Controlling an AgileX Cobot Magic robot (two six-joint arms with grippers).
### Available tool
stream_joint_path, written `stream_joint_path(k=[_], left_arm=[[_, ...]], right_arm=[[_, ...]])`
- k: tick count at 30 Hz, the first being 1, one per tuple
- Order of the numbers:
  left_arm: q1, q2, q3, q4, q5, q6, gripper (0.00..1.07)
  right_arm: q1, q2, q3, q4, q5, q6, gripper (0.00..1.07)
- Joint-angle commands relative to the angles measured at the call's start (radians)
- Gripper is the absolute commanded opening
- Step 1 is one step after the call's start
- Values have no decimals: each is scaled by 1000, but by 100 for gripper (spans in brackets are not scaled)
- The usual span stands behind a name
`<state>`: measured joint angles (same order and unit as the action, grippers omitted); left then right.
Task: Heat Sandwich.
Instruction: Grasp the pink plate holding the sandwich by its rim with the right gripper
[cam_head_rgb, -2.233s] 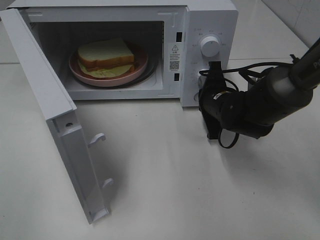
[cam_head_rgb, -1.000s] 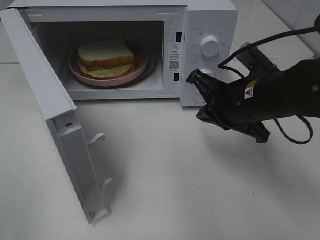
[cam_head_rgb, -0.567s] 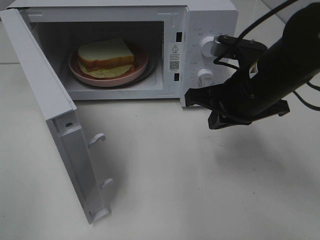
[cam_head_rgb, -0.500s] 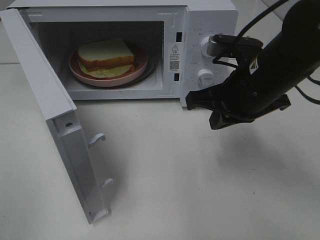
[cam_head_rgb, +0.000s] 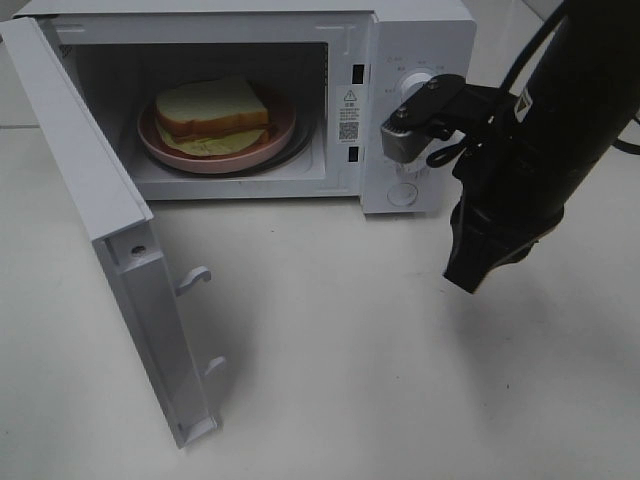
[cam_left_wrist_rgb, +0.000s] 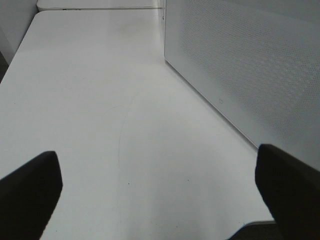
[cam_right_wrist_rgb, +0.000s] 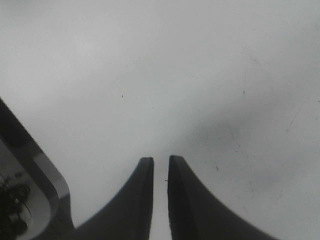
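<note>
Exterior high view puts the sandwich (cam_head_rgb: 212, 110) at 10 o'clock, resting on its pink plate (cam_head_rgb: 281, 136) inside the microwave (cam_head_rgb: 420, 30), whose door (cam_head_rgb: 90, 200) hangs wide open toward 8 o'clock. Loading looks finished; shutting that door seems the step in hand. The right gripper (cam_head_rgb: 468, 280), at 3 o'clock before the control panel, points down at the table (cam_head_rgb: 350, 380), its fingers (cam_right_wrist_rgb: 142, 200) all but pressed together and pinching nothing. The left gripper (cam_left_wrist_rgb: 156, 152) is spread wide beside the door's perforated outer face (cam_left_wrist_rgb: 250, 65). Next probably calls for a push swinging the door closed, then turning a knob (cam_head_rgb: 403, 191).
</note>
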<state>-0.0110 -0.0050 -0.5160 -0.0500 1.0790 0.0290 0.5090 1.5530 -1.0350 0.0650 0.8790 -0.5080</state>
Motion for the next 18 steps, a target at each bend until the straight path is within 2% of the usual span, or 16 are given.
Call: stream_joint_path(k=[1,3,4,8,12,13,15,16,17,18], left_arm=[[2,-16,1,-7,-4,-2,98],[2,-16,1,-7,-4,-2,98],[2,-16,1,-7,-4,-2,98],[2,-16,1,-7,-4,-2,98],[2,-16,1,-7,-4,-2,98],[2,-16,1,-7,-4,-2,98],[2,-16,1,-7,-4,-2,98],[2,-16,1,-7,-4,-2,98],[2,-16,1,-7,-4,-2,98],[2,-16,1,-7,-4,-2,98]], right_arm=[[-5,-10,-9,-2,52,-243,11],[-5,-10,-9,-2,75,-420,12],[-5,-10,-9,-2,75,-420,12],[-5,-10,-9,-2,81,-678,14],[-5,-10,-9,-7,74,-768,18],[-5,-10,-9,-10,58,-783,24],[-5,-10,-9,-10,50,-783,27],[-5,-10,-9,-11,40,-783,33],[-5,-10,-9,-13,26,-782,44],[-5,-10,-9,-13,26,-782,44]])
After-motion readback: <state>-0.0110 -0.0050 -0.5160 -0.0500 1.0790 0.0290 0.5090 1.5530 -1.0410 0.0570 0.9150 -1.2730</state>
